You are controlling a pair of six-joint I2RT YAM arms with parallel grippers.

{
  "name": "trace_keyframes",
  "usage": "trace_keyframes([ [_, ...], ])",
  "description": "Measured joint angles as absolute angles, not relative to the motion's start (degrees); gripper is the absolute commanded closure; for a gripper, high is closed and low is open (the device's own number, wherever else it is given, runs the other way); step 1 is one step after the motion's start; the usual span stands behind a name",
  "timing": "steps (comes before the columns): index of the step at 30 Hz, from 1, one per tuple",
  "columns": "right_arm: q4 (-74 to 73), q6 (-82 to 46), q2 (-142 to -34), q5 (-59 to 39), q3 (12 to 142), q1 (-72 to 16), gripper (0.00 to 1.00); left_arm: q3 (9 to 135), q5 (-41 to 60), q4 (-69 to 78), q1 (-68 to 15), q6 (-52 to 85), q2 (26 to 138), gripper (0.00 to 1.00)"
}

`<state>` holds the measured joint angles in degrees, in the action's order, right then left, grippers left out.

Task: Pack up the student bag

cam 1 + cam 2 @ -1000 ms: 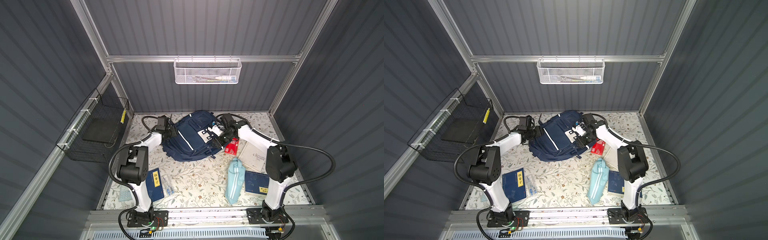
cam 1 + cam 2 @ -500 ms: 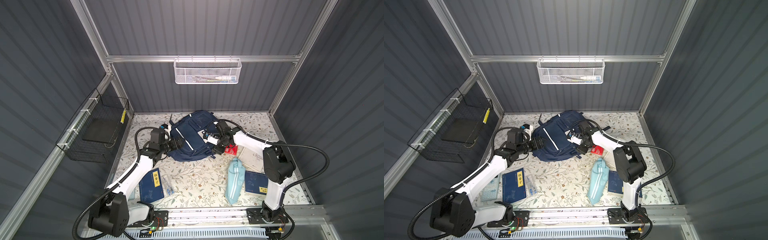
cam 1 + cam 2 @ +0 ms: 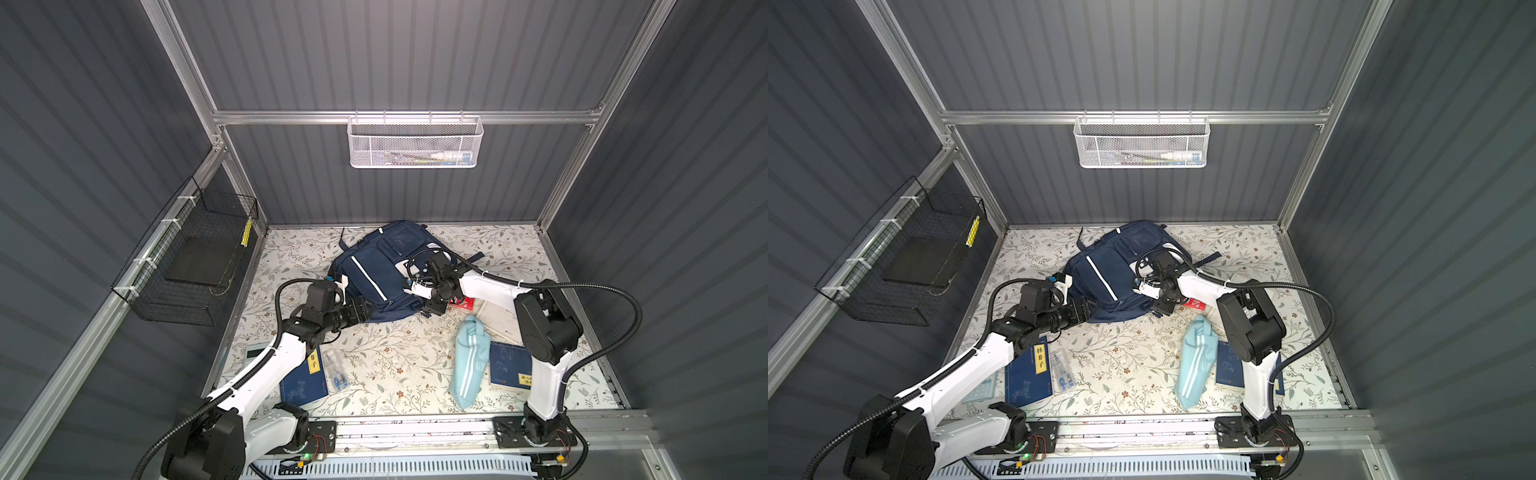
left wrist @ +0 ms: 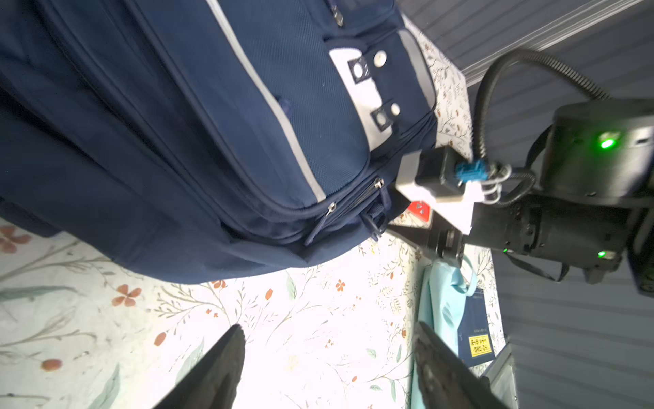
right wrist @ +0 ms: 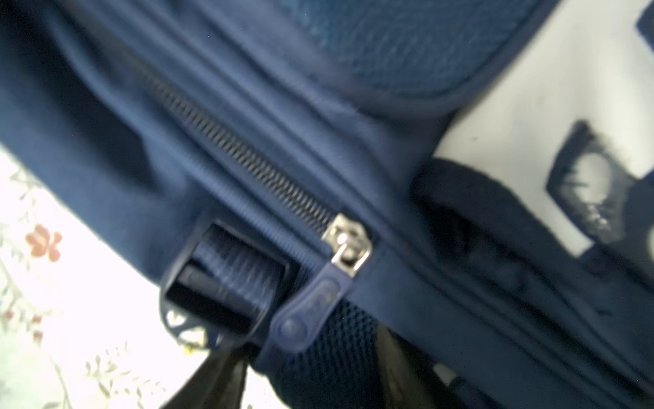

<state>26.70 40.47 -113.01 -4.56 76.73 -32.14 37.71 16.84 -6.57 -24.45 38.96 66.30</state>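
Finding: the student bag (image 3: 374, 270) lies flat at the back middle of the worktop (image 3: 395, 365). Its long axis runs from the back wall toward the arm bases. The zip pull (image 5: 308, 318) sits at its near right corner, and your right pincer (image 3: 431, 308) is directly upon it, the nearer arm. That pincer has not yet gripped the tab. Your left pincer (image 4: 328, 327) stands wide and empty, just short of the bag's near edge.

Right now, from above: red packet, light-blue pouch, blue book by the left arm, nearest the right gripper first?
From the right gripper:
1. red packet, just right of it.
2. light-blue pouch, front right.
3. blue book, front left.
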Motion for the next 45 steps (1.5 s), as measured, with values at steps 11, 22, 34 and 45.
trace_keyframes([
  [11, 27.99, 36.53, -113.93, -11.57, 80.03, -32.29, 1.0, 36.34, 2.39, 5.8, -40.73, 39.46, 73.43, 0.41],
  [22, 31.46, 32.32, -113.71, -22.48, 83.29, -32.29, 1.0, 36.34, -6.17, 21.71, -45.01, 35.0, 91.96, 0.51],
  [34, 33.89, 31.44, -113.71, -28.42, 84.42, -32.29, 1.0, 39.11, -9.96, 30.22, -45.39, 29.61, 99.13, 0.89],
  [45, 34.02, 31.22, -113.69, -29.32, 84.58, -31.77, 1.0, 38.22, -9.47, 29.21, -45.8, 30.65, 96.71, 1.0],
])
